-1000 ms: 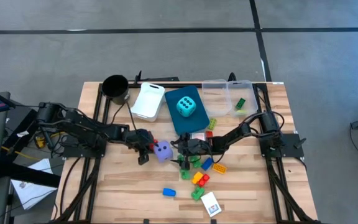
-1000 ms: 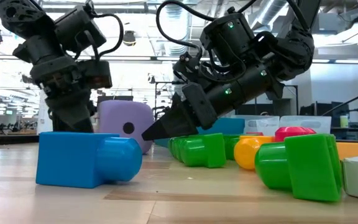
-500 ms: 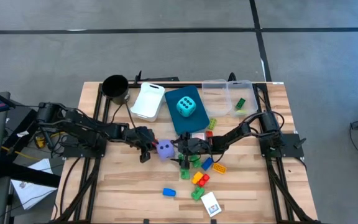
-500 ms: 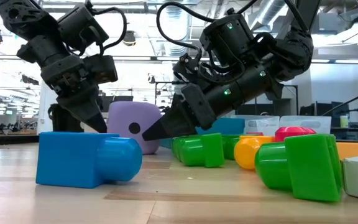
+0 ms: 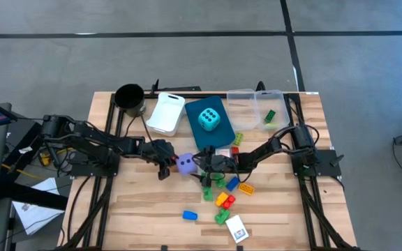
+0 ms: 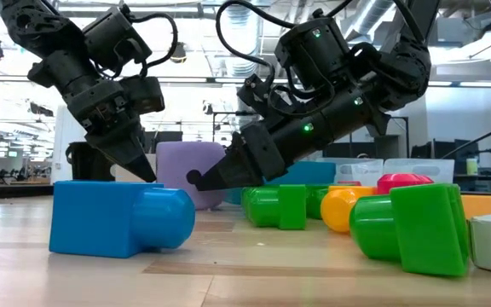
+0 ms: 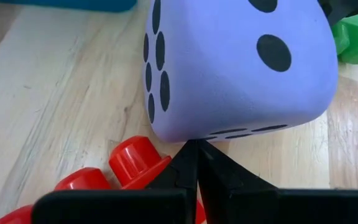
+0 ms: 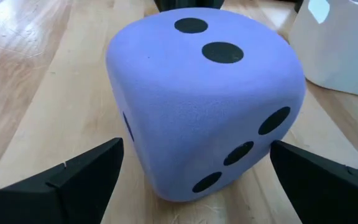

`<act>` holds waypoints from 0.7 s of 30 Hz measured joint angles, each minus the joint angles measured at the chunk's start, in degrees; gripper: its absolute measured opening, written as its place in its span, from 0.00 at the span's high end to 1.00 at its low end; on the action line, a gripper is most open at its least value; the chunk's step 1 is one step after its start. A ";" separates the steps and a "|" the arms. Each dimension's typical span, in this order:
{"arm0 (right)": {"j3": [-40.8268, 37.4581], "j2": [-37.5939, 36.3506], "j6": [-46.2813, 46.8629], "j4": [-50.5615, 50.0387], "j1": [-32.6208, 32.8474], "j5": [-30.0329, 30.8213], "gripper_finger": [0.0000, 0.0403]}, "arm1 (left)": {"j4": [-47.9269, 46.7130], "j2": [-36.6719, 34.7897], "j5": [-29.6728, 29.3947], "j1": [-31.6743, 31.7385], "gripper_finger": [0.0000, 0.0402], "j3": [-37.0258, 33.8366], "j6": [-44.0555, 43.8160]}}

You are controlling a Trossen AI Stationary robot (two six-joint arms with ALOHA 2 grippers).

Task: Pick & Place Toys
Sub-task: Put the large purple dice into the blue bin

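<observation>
A red plastic brick (image 7: 132,163) lies just beside the left gripper (image 5: 163,167), whose fingers are pressed together, tips against the purple dotted foam die (image 5: 185,164) at mid-table. Green plastic bricks (image 5: 217,178) crowd behind the right gripper (image 5: 199,167), whose jaws are spread wide on either side of the die, not pinching it.

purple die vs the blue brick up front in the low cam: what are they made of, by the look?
Purple die: looks like soft foam, with a matte, finely grained surface, rounded edges and flat printed black dots; foam is a guess from texture alone. Blue brick: looks like hard moulded plastic, smooth with a slight sheen and crisp flat faces. Left gripper is shut against the die; right gripper is open around it.
</observation>
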 joint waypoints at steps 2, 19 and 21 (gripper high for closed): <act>0.00 0.00 -0.02 -0.02 0.00 -0.28 0.01 | -0.10 0.00 0.02 0.00 1.00 0.00 0.00; 2.04 0.07 -3.02 -0.57 4.18 -7.85 0.01 | 0.26 -0.07 -2.87 0.12 1.00 0.16 2.82; 2.40 0.04 -2.99 -1.89 4.15 -7.27 0.01 | -0.46 -0.05 -2.96 0.09 1.00 0.10 2.82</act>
